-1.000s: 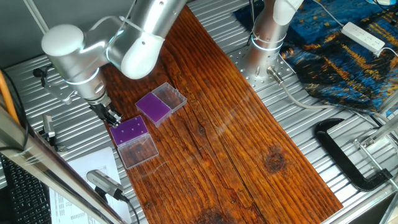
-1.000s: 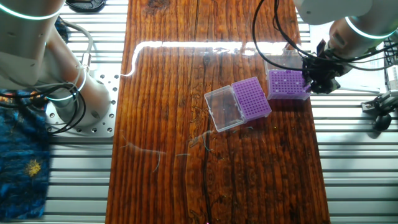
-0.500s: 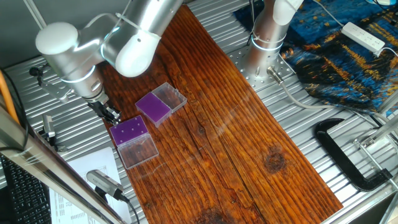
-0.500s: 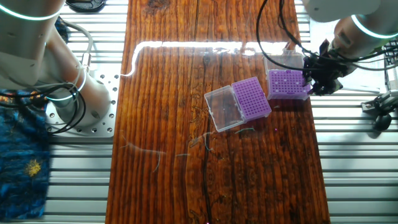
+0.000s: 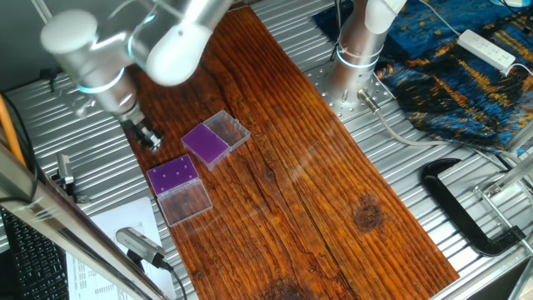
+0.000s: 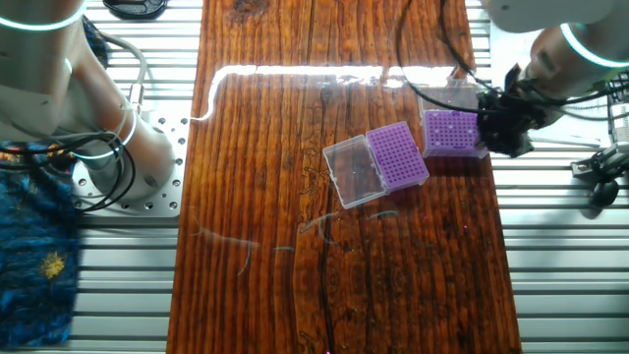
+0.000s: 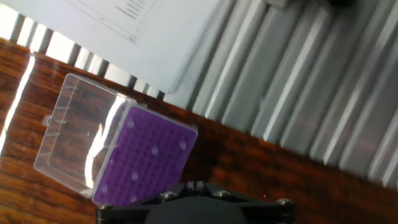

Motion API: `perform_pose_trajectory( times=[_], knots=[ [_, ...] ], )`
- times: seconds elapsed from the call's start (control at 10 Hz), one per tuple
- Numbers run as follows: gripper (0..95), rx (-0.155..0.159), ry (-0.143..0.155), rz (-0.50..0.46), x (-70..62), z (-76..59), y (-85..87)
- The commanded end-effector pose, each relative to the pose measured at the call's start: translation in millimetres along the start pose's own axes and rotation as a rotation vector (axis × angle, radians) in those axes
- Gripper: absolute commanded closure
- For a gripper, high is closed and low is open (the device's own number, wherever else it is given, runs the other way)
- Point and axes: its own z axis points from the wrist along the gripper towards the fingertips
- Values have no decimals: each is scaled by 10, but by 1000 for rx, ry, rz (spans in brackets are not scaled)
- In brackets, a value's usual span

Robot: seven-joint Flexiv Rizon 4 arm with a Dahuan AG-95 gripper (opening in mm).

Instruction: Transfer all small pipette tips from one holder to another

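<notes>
Tool (image 5: 150, 139) at end of silver arm (image 5: 133, 46), raised beside the near tip holder (image 5: 173, 176); grip state not discernible, fingertips hidden in hand view. Near tip holder: purple grid top with clear hinged lid (image 7: 74, 134) open, resting at edge of wooden surface (image 5: 316, 183). Small pipette tips (image 7: 155, 149) visible as pale dots scattered in that grid. Second tip holder (image 6: 398, 155) just beside the near tip holder, toward the surface's middle, lid (image 6: 354, 172) open. Printed paper (image 7: 161, 37) beyond the near tip holder, on ribbed metal.
</notes>
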Motion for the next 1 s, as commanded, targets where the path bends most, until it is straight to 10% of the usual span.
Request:
perform_pose_trajectory(
  times=[0.1, 1.0],
  knots=[
    [950, 16, -61, 88, 487, -119, -37],
    [950, 76, -92, 237, 846, -88, 30]
  ],
)
